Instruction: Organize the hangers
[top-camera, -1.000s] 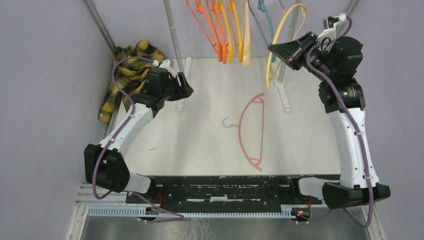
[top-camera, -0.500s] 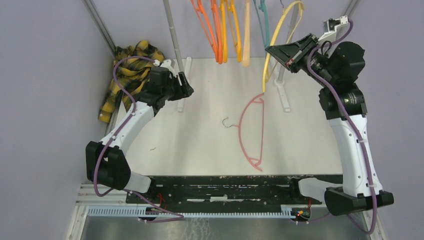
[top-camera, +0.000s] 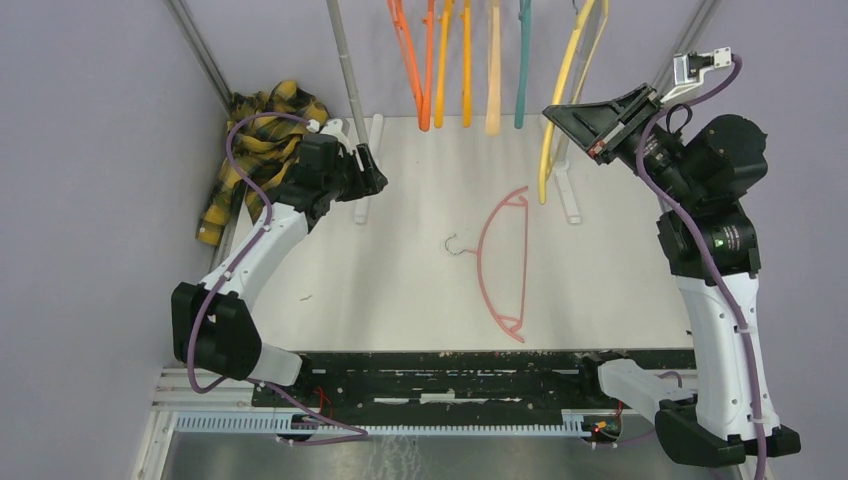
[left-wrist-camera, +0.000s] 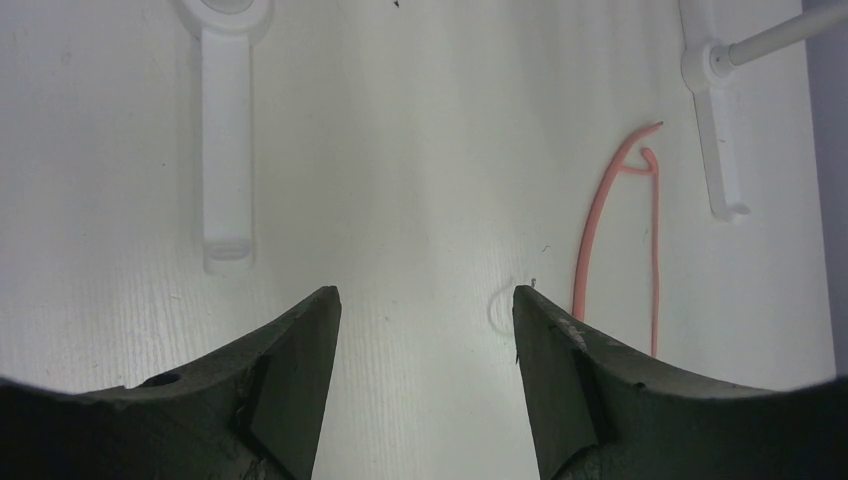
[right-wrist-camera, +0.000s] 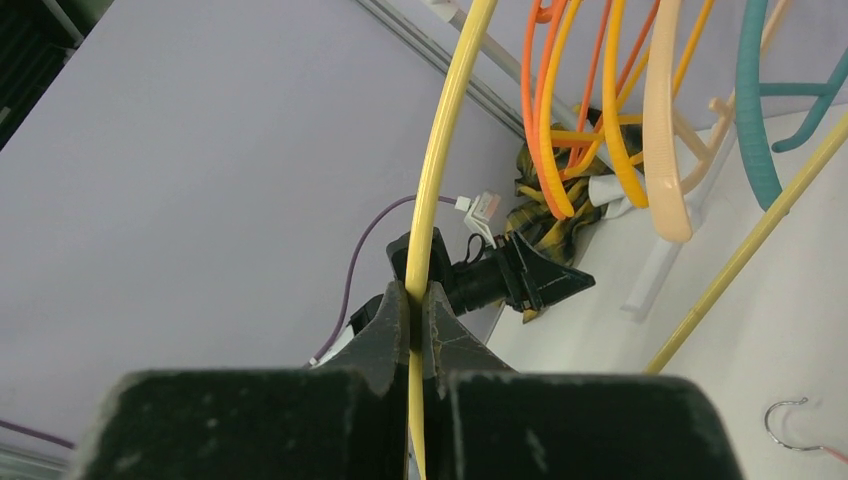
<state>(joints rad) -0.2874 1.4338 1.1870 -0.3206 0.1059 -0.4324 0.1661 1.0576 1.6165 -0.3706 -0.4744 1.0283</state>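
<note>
White tabletop (top-camera: 420, 290) fills the overhead view, with lilac walls around it. Above its far right corner the right gripper (right-wrist-camera: 417, 300) is pinched tight on the yellow hanger (right-wrist-camera: 440, 170). The hanger's curved arm passes between the closed fingers and rises in a bend away from them. From above, the yellow hanger's (top-camera: 560, 90) long curve runs far to near, and its lower end is over the rack's right white foot (top-camera: 568, 190). Just left of it, along the far edge, the hung hangers line up edge-on: teal (top-camera: 522, 60), pale (top-camera: 493, 70), yellow-orange (top-camera: 466, 60) and orange (top-camera: 410, 60). The left gripper (left-wrist-camera: 425, 300) hovers over the far left part of the top with its jaws spread wide and nothing between them. To its right the pink hanger (top-camera: 500, 265) lies flat near the centre. Its long axis runs from near edge to far edge, and its hook points toward the left edge. A plaid shirt (top-camera: 255, 150) is bunched at the far left corner.
</note>
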